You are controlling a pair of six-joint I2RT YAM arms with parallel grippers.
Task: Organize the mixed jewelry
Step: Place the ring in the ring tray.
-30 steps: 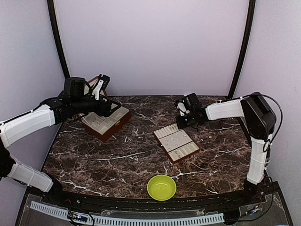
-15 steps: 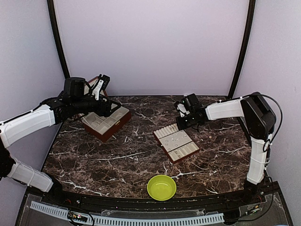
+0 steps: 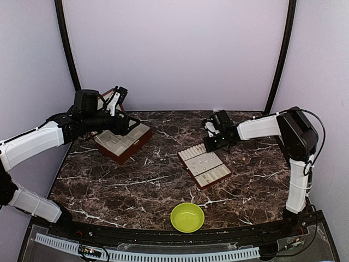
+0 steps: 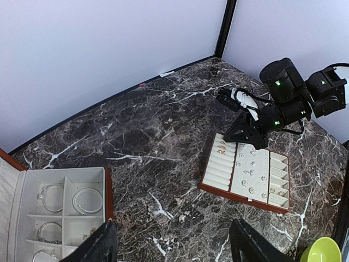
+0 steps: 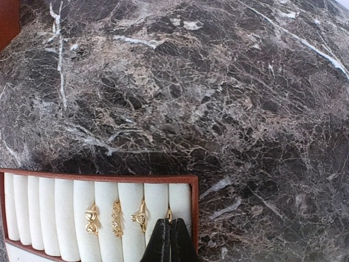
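Four thin silvery hoops (image 4: 75, 202) lie in the box (image 4: 108, 194), four gold rings (image 5: 116, 218) in the tray (image 5: 109, 178); left gripper (image 4: 174, 250) released, right gripper (image 5: 170, 240) clenched.

Item count for this station:

- Arms: we count two, each with one tool, the left tool (image 4: 172, 248) and the right tool (image 5: 169, 224).
- Surface (image 3: 136, 185): one.
- Box (image 4: 65, 172): one.
- Tray (image 4: 240, 195): one.
- Bowl (image 3: 187, 217): one.
- Hoops (image 4: 87, 201): we count four in the box. The frame edge cuts off its lower part, so any beyond that cannot be counted.
- Gold rings (image 5: 116, 218): we count four on the tray's padded rows, the fourth partly hidden.
- Pale pieces (image 4: 252, 162): roughly eight on the tray's flat panel. They are too small for an exact count.
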